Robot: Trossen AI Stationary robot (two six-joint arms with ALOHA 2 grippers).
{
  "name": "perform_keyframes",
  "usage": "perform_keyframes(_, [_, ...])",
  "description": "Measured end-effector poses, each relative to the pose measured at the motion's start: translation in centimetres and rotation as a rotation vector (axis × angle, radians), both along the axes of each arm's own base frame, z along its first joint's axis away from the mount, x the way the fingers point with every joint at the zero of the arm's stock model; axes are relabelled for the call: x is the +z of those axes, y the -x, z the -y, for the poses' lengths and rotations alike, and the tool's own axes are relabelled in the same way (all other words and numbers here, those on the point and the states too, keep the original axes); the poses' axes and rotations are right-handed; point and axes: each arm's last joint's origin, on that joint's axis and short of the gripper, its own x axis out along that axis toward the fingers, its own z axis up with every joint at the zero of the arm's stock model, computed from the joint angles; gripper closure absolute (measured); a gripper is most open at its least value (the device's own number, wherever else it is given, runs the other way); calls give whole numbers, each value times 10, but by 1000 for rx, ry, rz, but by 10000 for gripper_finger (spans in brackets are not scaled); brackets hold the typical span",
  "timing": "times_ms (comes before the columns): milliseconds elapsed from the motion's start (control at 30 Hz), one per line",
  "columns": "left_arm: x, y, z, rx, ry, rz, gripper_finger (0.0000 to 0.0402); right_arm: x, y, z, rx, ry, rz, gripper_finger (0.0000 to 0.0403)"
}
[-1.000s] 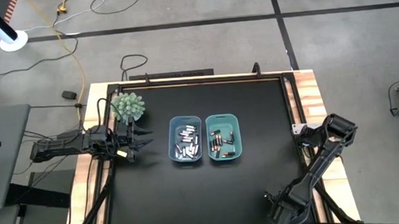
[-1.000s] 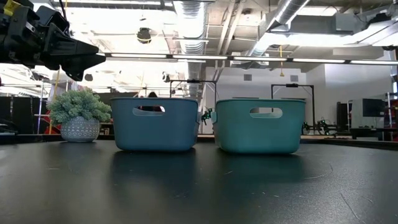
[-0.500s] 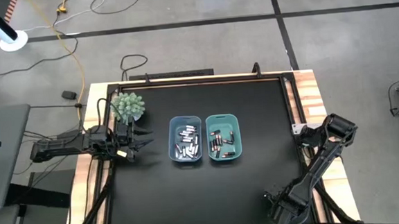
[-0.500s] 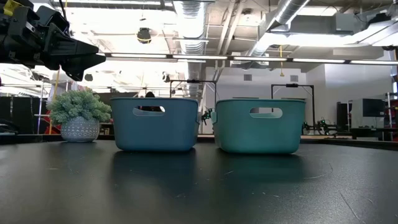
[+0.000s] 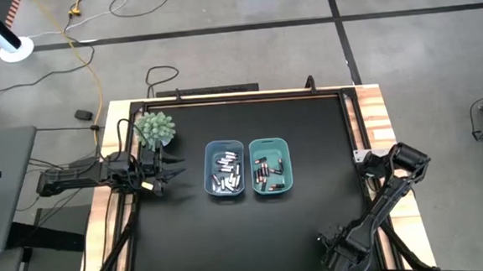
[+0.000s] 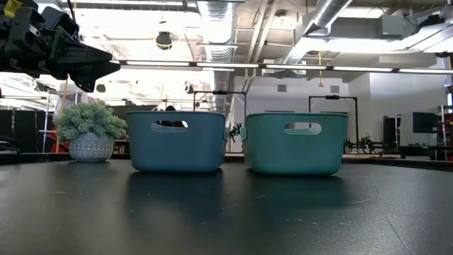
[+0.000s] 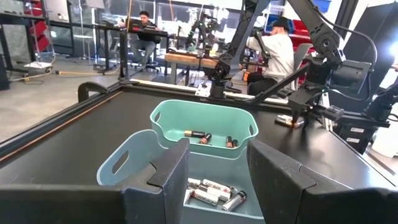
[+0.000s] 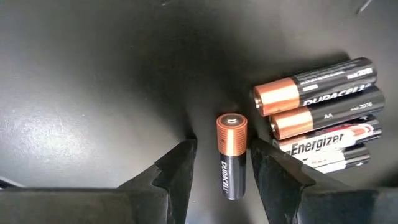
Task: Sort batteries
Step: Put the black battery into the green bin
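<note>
The blue bin [image 5: 225,168] and the teal bin [image 5: 272,165] stand side by side mid-table. Silvery batteries [image 5: 226,172] lie in the blue one, dark copper-ended batteries [image 5: 269,171] in the teal one. My left gripper [image 5: 175,168] hovers open, left of the blue bin, pointing at it. My right gripper [image 8: 222,171] is open at the table's near right corner, pointing down. Its fingers stand either side of a dark copper-topped battery [image 8: 231,155] lying on the table. A small cluster of batteries [image 8: 323,118] lies beside it: two dark copper-ended ones and two silvery ones.
A potted plant [image 5: 155,128] stands at the table's far left, close to my left arm. In the left wrist view, people sit at benches beyond the table [image 7: 273,46]. Black tabletop [image 5: 231,237] lies bare between the bins and the near edge.
</note>
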Motion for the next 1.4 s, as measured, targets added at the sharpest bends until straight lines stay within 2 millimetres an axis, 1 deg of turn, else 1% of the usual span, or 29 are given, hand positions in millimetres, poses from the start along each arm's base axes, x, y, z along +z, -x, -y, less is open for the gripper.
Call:
perform_keyframes(100, [0, 0, 0, 0, 0, 0, 244, 0, 0, 0, -11, 1, -1, 226])
perform_keyframes(200, [0, 0, 0, 0, 0, 0, 244, 0, 0, -1, -20, -2, 1, 241])
perform_keyframes(300, [0, 0, 0, 0, 0, 0, 244, 0, -1, -2, -22, -10, 7, 271])
perform_keyframes(500, [0, 0, 0, 0, 0, 1, 244, 0, -2, -2, -22, -19, 13, 349])
perform_keyframes(600, [0, 0, 0, 0, 0, 1, 244, 0, -3, -3, -24, -27, 19, 375])
perform_keyframes(700, [0, 0, 0, 0, 0, 1, 244, 0, -5, -2, -31, -36, 21, 381])
perform_keyframes(900, [0, 0, 0, 0, 0, 1, 244, 8, -12, -3, -35, -13, 49, 369])
perform_keyframes(967, [0, 0, 0, 0, 0, 1, 244, 16, -14, -1, -38, 14, 101, 369])
perform_keyframes(1133, [0, 0, 0, 1, 0, 1, 244, 41, -19, 9, -107, 71, 207, 369])
perform_keyframes(1233, [0, 0, 0, 1, 0, 1, 244, 61, -22, 17, -154, 101, 309, 367])
perform_keyframes(1400, [0, 0, 0, 1, 0, 1, 244, 98, -28, 38, -232, 176, 550, 366])
